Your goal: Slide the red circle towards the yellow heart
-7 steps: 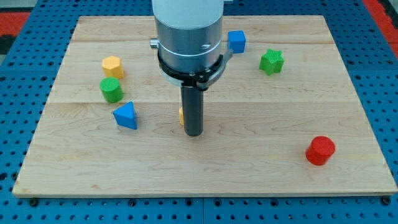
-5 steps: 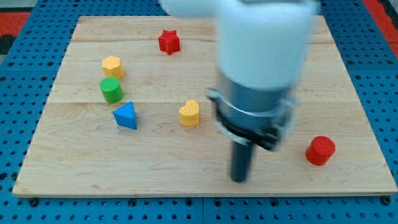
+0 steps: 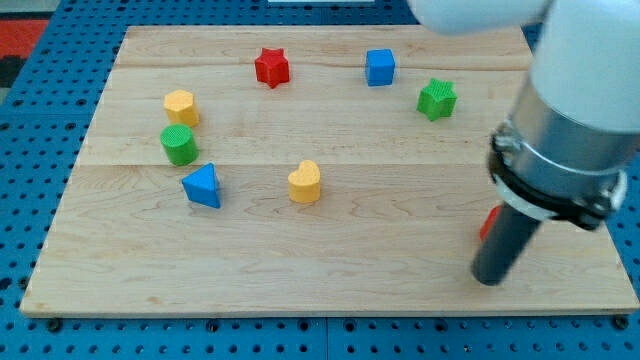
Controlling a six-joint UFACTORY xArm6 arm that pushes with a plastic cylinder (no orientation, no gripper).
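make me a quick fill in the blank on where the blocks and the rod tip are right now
1. My tip sits at the view's ____ side of the board.
2. The rod mostly hides the ____ circle.
3. The yellow heart lies to the view's ____ of my tip.
4. The block just above the blue triangle is the ____ cylinder.

Missing words: right; red; left; green

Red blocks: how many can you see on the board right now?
2. The red star sits near the view's top; the red circle is at the view's right, mostly hidden behind my rod, just above my tip.
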